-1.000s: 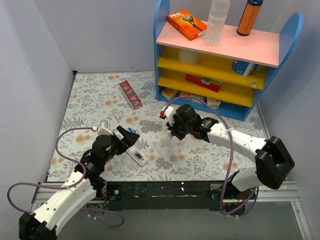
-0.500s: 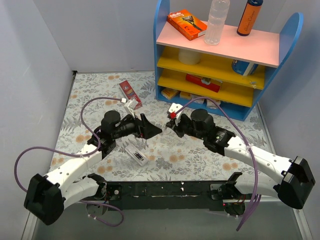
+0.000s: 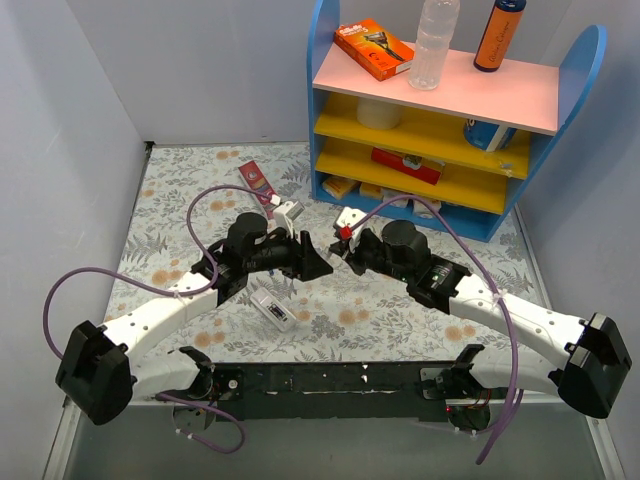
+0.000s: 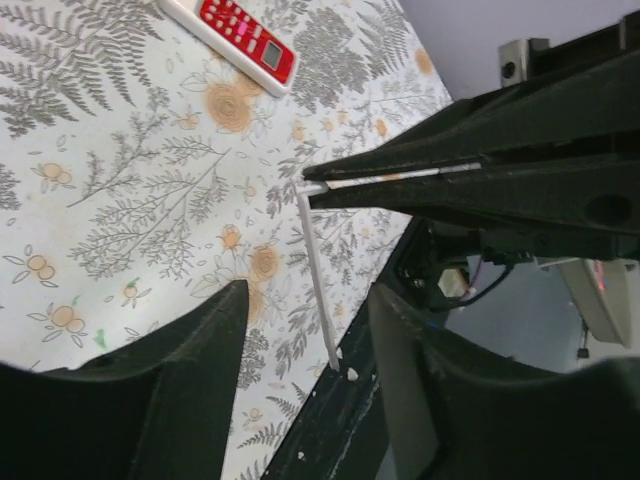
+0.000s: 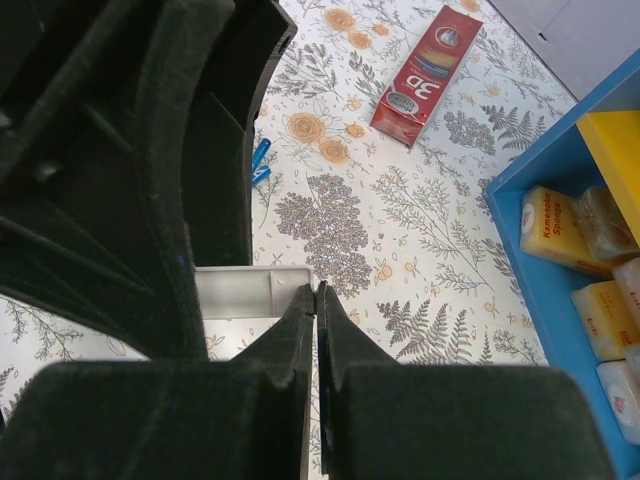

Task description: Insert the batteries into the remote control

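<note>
Two pincers meet over the middle of the table (image 3: 200, 190). The right gripper (image 5: 316, 295) is squeezed tight on a thin white plate (image 5: 245, 292), maybe the remote's lid, and I think it holds it out to be taken. The left gripper (image 4: 308, 290) stands half open around that plate without pinching it, and the white remote control (image 3: 272, 311) lies flat at seven o'clock from them.

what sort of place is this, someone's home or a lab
Most likely a lab test cell dressed to look homely. Plain panel walls box in a floral-clothed tabletop, and a small blue shelf unit at the back is stocked with household goods.
</note>
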### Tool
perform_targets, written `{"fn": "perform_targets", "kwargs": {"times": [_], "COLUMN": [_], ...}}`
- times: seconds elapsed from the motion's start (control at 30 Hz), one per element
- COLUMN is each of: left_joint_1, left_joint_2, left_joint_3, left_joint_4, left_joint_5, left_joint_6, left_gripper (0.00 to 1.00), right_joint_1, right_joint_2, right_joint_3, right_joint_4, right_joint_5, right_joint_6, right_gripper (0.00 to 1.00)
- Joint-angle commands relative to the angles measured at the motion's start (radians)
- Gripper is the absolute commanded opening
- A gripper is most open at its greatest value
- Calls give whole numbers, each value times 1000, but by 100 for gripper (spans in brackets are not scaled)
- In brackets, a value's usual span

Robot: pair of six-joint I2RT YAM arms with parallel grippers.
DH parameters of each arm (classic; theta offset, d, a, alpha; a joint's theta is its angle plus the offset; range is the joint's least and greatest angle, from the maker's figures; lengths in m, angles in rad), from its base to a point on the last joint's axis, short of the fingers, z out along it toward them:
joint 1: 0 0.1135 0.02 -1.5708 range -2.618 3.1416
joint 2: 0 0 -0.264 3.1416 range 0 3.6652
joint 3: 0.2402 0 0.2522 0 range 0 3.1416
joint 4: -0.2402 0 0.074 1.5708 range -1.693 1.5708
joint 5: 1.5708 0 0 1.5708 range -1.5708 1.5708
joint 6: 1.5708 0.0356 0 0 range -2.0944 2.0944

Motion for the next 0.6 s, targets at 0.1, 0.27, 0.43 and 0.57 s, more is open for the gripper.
{"fn": "perform_targets", "kwargs": {"times": [0.1,0.27,0.43,0.57], "left_joint_1": [-49,-71,-78,-83], "left_joint_2": [32,23,-32,-101], "left_joint_3": [98,113,132,118], "left_joint_4": [-159,-173,-240,-266], "left_joint_5": [-167,-178,-190,-181], "left_joint_6": [120,166,295,433], "left_gripper": [33,8,0,0], "right_joint_1": [11,14,11,-18], "right_joint_2": [-5,-1,24,30], "right_joint_3": [13,31,143,257], "right_joint_4": [30,1,-256,-418], "right_joint_5": [19,0,-27,-56], "right_joint_6": [1,14,57,167], "right_gripper": [1,1,21,54]}}
